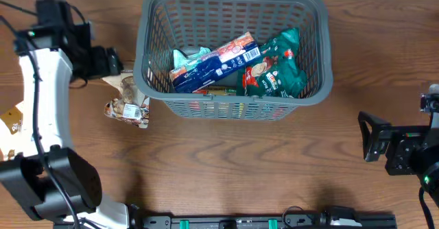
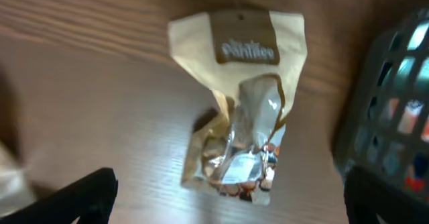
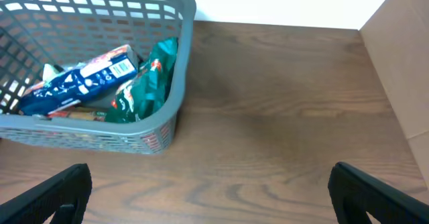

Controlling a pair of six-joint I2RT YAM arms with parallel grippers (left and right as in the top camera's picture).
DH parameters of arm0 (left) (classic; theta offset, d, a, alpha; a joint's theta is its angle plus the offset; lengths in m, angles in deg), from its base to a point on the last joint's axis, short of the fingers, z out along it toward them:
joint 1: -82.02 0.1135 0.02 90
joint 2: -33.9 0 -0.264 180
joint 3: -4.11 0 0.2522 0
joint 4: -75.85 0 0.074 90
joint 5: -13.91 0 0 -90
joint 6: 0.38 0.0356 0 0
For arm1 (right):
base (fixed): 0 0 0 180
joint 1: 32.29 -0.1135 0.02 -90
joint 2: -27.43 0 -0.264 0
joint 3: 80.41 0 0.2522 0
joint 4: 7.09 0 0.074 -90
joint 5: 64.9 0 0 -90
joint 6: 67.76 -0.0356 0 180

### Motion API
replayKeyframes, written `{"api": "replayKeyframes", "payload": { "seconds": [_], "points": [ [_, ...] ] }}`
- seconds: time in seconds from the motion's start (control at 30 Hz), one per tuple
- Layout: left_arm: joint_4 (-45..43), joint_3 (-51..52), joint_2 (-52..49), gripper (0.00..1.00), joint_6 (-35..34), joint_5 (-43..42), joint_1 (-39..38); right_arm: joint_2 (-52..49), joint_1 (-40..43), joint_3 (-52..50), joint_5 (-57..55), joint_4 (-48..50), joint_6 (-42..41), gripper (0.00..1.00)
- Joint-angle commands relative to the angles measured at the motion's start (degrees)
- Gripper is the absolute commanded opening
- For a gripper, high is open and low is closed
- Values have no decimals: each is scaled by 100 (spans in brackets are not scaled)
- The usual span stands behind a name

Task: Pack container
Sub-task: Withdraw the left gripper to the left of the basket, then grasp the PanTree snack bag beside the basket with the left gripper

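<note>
The container [image 1: 233, 105] stood at the far edge of the table [image 1: 240, 177], about the middle of that edge; it was a big dark grey basket made of plastic; its corners were round, and its sides were full of little slots in rows, so you could see bits of colour through them; the rim on top was thick and smooth. It was much bigger than the packets inside it. A long blue packet [image 1: 216, 63] lay slanted across the middle; a shiny green packet [image 1: 274, 68] lay just beside it, by the basket's right wall; a small pale packet [image 1: 195, 53] peeked out behind the blue one.

On the wood just beside the basket's left side lay a crinkly tan snack bag [image 1: 129, 99]; it had a brown label on top and a see-through part lower down. I could not tell if it touched the basket.

The left gripper [image 1: 115, 63] hung over that bag; its two black fingers [image 2: 84, 197] were spread wide apart, one on each side, and held nothing.

The right gripper [image 1: 363, 137] was near the right edge of the table, well apart from the basket; its fingers [image 3: 57, 194] were wide apart too, with only bare wood under them.
</note>
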Motion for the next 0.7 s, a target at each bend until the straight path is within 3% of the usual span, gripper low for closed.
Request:
{"api": "replayKeyframes", "payload": {
  "seconds": [0.0,0.3,0.67],
  "points": [
    [-232,560,-37,95,463,-684,7,-11,31,31,-20,-9,57,99],
    [-968,1652,-39,95,503,-896,7,-11,31,31,-20,-9,57,99],
    [-1829,2109,-39,95,431,-890,9,-11,31,31,-20,-9,57,99]
  ]
}}
